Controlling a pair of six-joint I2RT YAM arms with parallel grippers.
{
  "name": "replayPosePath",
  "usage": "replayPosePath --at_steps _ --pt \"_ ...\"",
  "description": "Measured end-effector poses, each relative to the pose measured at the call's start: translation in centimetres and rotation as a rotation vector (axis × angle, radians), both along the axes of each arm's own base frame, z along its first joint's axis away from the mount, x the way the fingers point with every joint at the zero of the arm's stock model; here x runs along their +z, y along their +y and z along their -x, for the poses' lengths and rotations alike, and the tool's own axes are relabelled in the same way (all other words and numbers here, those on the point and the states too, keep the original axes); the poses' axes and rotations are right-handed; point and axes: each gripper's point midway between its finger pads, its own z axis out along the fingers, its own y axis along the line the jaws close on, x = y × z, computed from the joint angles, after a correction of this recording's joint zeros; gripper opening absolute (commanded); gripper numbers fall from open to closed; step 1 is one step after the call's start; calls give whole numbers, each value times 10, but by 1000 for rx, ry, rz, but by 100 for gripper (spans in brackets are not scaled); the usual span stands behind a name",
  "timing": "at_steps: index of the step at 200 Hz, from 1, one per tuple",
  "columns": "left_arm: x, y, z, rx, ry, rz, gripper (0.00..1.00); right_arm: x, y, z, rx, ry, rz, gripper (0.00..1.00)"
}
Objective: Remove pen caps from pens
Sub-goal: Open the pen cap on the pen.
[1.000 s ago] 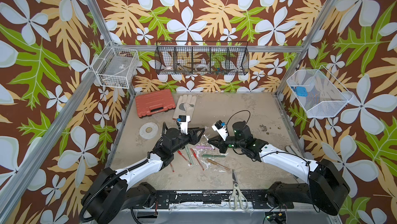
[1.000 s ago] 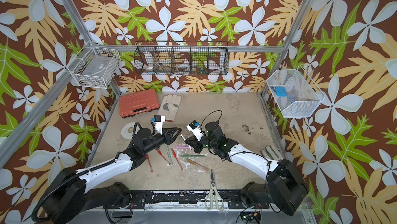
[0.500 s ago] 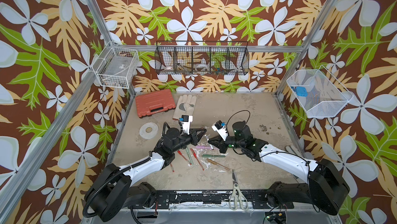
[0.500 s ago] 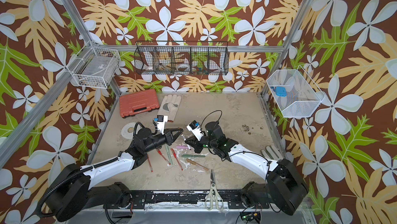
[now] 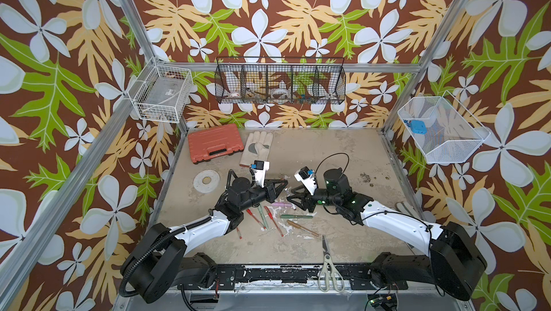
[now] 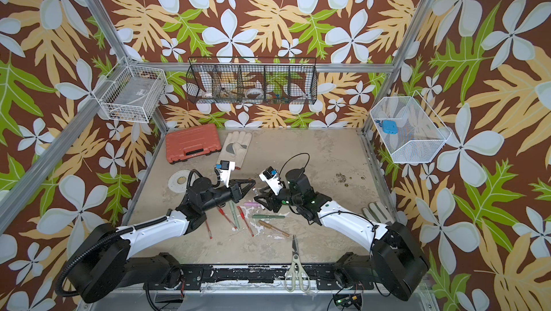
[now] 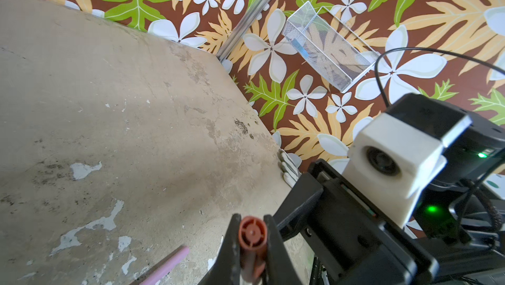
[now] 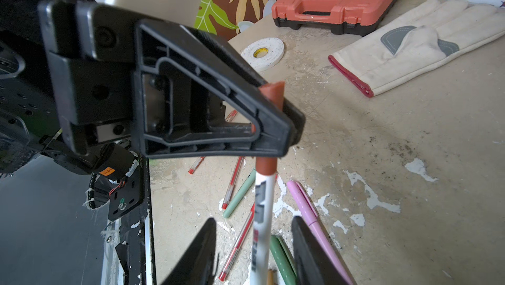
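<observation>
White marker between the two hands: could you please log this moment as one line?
left hand: shut on brown cap | right hand: open around white marker | brown cap: still on white marker

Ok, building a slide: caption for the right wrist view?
Left pincer clamps the brown cap on the white marker; right pincer open around its barrel.

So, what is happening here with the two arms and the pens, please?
The two arms are working on one white marker above the table. The left claw is shut on its red-brown cap, and the cap is not yet off. The right claw is open, its fingers on either side of the marker's body without gripping it. The other pens lie on the table below, between the arms.
</observation>
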Motion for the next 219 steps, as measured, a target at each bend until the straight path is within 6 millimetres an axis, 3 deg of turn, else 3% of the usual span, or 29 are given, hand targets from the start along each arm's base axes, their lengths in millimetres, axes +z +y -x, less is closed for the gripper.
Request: replayPosePath --at_steps 41,66,81,135,219 --pt "0 -7 5 -53 10 35 0 -5 3 1 13 15 6 30" --pt "1 -9 8 -71 12 46 0 -6 7 3 33 24 2 15" --pt "2 -9 8 -74 7 47 0 -7 7 2 28 33 4 0" --pt "4 -3 9 -55 2 50 0 -5 8 3 27 33 -8 0" --pt "1 40 1 51 41 95 0 -8 34 -2 12 -69 36 0"
